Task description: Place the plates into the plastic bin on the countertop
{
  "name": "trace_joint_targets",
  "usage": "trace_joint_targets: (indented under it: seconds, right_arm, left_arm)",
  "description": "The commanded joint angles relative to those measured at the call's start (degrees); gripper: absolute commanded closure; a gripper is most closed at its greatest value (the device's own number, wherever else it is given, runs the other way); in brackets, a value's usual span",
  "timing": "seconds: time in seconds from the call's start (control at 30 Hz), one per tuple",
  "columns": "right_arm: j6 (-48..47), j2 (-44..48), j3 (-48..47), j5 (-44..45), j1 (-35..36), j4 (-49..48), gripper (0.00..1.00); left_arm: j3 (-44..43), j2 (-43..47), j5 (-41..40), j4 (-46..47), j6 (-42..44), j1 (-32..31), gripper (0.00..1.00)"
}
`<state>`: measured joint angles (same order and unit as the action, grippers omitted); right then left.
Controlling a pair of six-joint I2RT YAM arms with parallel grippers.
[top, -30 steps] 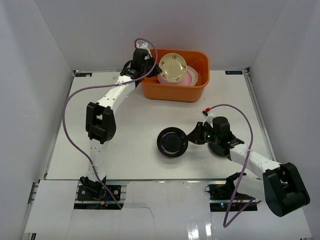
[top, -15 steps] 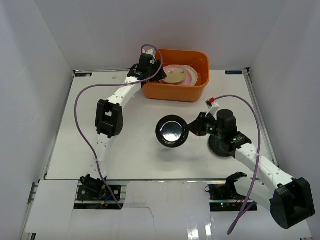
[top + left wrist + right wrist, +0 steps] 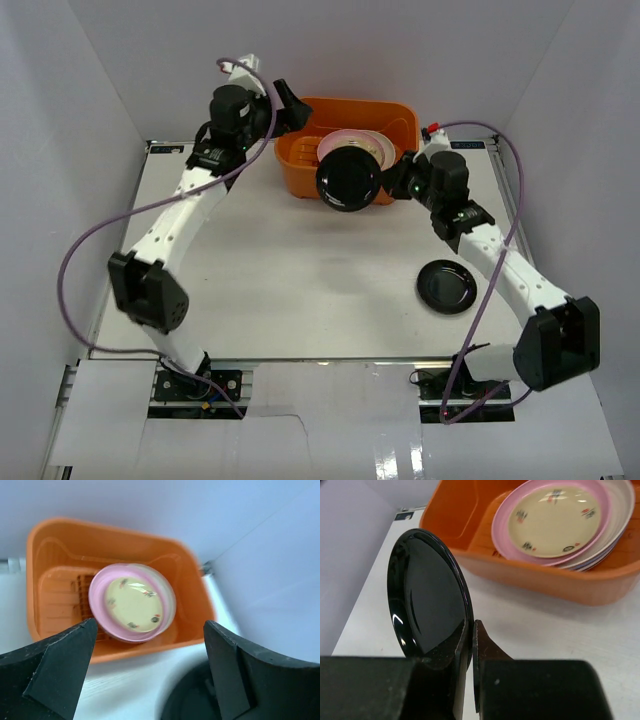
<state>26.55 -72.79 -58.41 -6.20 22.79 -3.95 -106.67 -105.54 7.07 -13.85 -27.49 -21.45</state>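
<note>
Item: black plate [image 3: 427,592]. Round, shallow, high-gloss, with a thin raised rim. Pinched at the rim by the right gripper [image 3: 471,630], clamped tight, and carried on edge above the worktop [image 3: 280,280], near the front wall of the plastic bin [image 3: 298,178]. Probably light, rigid, slick and prone to chipping; best held at the rim and set down gently.

Bin of orange moulded plastic, with rounded corners and a slotted floor. Stacked inside: cream plate [image 3: 554,521] with small motifs, on pink plate [image 3: 502,532], on white plate [image 3: 620,515].

Also a second black plate [image 3: 446,286], flat on the worktop, well apart from the bin.

Opposite, left gripper [image 3: 287,108]: spread wide, empty, beside the bin's far left corner.
</note>
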Motion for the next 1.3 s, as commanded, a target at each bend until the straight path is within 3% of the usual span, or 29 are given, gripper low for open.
trace_joint_targets:
  seconds: [0.0,0.17,0.3,0.43,0.63,0.67,0.8,0.93,1.0,1.07,1.17,1.2,1.27]
  right_arm:
    - [-0.36,-7.67,-10.36,4.70,-1.86,-5.63,0.92]
    - [-0.53,-22.11,-23.92,5.93,-4.06,-5.81,0.92]
    - [-2.63,-35.62,-35.34,8.83,-4.68,-2.66,0.92]
    - [-5.01,-44.61,-47.03,10.23,-4.68,3.93,0.92]
    - [-6.15,-48.58,-48.55,12.26,-4.68,5.97,0.92]
    - [-6.24,-48.41,-48.20,12.26,-4.68,5.79,0.89]
    - [-7.21,-46.74,-48.02,10.51,-4.51,5.88,0.38]
    - [-8.00,-41.30,-47.50,7.35,-4.50,6.75,0.25]
    - [-8.70,-36.30,-45.13,4.46,-4.59,7.02,0.25]
    - [-9.05,-29.54,-41.80,2.51,-4.59,7.02,0.28]
    - [-8.53,-17.94,-30.83,0.05,-4.68,5.27,0.52]
    - [-8.09,-14.86,-27.40,-0.39,-4.59,4.65,0.75]
    - [-5.11,-5.02,-15.98,-1.97,-4.68,-0.52,0.92]
  left_arm:
    - [15.31,15.07,0.05,8.04,-3.00,-0.17,0.02]
    - [41.65,30.37,3.90,8.75,-5.82,-0.61,0.02]
    - [55.56,37.15,8.64,8.49,-8.45,-2.10,0.02]
    - [63.42,39.09,9.55,8.75,-9.95,-8.84,0.02]
    - [64.84,32.07,8.13,12.43,-11.27,-18.34,0.02]
    - [64.40,29.62,8.13,12.96,-11.36,-19.14,0.02]
    - [60.45,22.15,8.04,16.39,-11.01,-23.80,0.02]
    - [53.17,13.62,8.30,17.27,-10.22,-28.98,0.02]
    - [50.61,9.93,9.36,18.15,-10.57,-30.22,0.02]
    - [46.57,4.39,11.12,18.68,-10.83,-32.33,0.04]
    - [40.52,-2.73,12.69,18.68,-10.66,-35.14,0.07]
    - [38.93,-4.31,13.23,18.68,-11.01,-35.67,0.08]
    - [35.15,-8.88,13.58,18.77,-11.01,-37.34,0.09]
